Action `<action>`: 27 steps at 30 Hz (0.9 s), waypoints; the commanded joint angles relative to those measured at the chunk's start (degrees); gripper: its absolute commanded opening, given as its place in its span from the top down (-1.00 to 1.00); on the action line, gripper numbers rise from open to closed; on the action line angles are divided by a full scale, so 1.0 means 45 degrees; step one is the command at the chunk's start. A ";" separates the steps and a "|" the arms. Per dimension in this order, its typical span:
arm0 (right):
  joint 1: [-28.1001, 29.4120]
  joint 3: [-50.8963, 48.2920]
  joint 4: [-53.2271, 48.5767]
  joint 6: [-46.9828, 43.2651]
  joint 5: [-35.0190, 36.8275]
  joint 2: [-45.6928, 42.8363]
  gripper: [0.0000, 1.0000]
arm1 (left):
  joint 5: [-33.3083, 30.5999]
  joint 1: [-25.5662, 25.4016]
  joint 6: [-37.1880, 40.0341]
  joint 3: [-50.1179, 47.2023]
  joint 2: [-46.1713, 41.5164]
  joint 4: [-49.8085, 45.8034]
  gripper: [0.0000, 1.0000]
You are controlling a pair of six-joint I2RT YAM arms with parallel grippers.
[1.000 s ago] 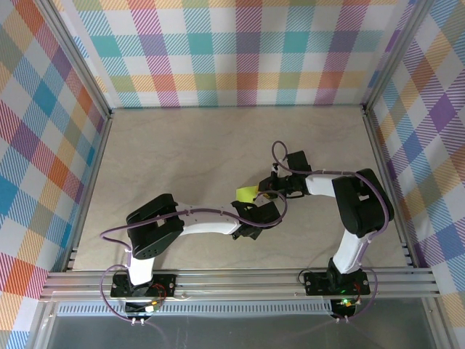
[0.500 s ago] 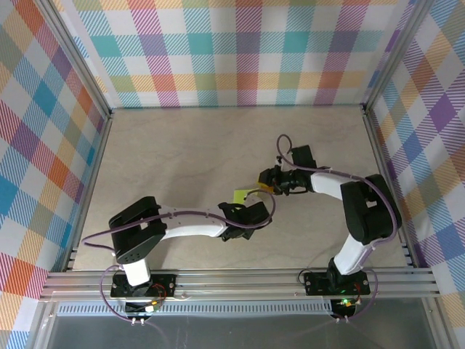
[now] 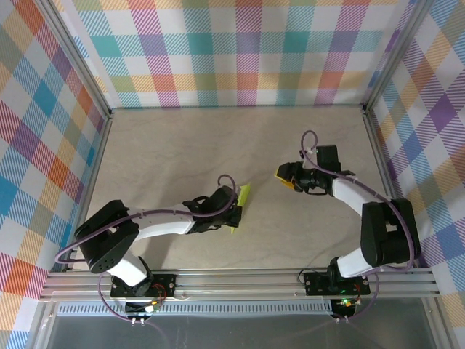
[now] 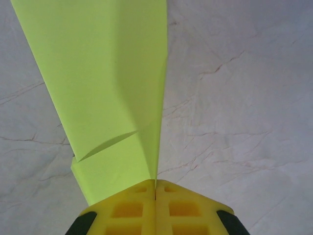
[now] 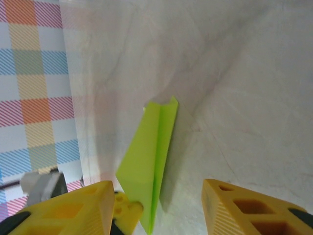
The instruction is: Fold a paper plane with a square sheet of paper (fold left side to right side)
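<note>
The paper plane [image 4: 107,88] is clamped at one end between the two yellow fingers of the left hand [image 4: 155,188], which are pressed together with no gap showing. In the left wrist view the paper runs up out of the top edge, so its far end is cut off, and the pinched end is hidden inside the fingers. A folded flap and a long centre crease are visible on it.

From above, the plane [image 3: 243,198] is a small lime sliver just right of the left hand [image 3: 229,213]. Its folds are too small to read there, and part of it is covered by the hand. Whether it touches the counter [image 3: 174,145] or hangs just over it cannot be told.

The left arm lies low and stretched, reaching from its base at the near left toward the middle of the counter. The right arm bends up from its base and back toward the centre. The right hand [image 3: 288,178] is well apart from the plane, with its fingers spread and nothing between them. In the right wrist view, the plane [image 5: 154,147] appears between those parted fingers [image 5: 63,210], farther off, and its pointed lower end is cut off by the frame edge.

There is one paper plane, two arms and two hands. Plaid walls [image 3: 240,58] stand around the counter.
</note>
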 commanded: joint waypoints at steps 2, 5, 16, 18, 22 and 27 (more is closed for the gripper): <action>0.0379 -0.0416 0.1342 0.0178 -0.1044 0.0337 0.01 | 0.2040 0.0465 -0.1450 -0.0779 -0.0236 0.3438 1.00; 0.0811 -0.0447 0.1883 0.0500 -0.1298 0.0905 0.06 | 0.2460 0.0664 -0.2081 -0.1291 -0.0101 0.4856 1.00; 0.1673 -0.0519 0.2686 0.1290 -0.0515 0.1963 0.14 | 0.3104 0.0982 -0.3377 -0.1741 0.0997 0.6691 1.00; 0.1693 -0.0619 0.2815 0.1373 -0.0487 0.1972 0.13 | 0.3249 0.0965 -0.3650 -0.1708 0.1316 0.7095 1.00; 0.1697 -0.0742 0.2863 0.1403 -0.0413 0.1953 0.12 | 0.3486 0.0985 -0.4043 -0.1608 0.2027 0.7824 1.00; 0.1707 -0.0725 0.2725 0.1049 -0.0229 0.2065 0.11 | 0.3681 0.0993 -0.4239 -0.1394 0.2775 0.8397 1.00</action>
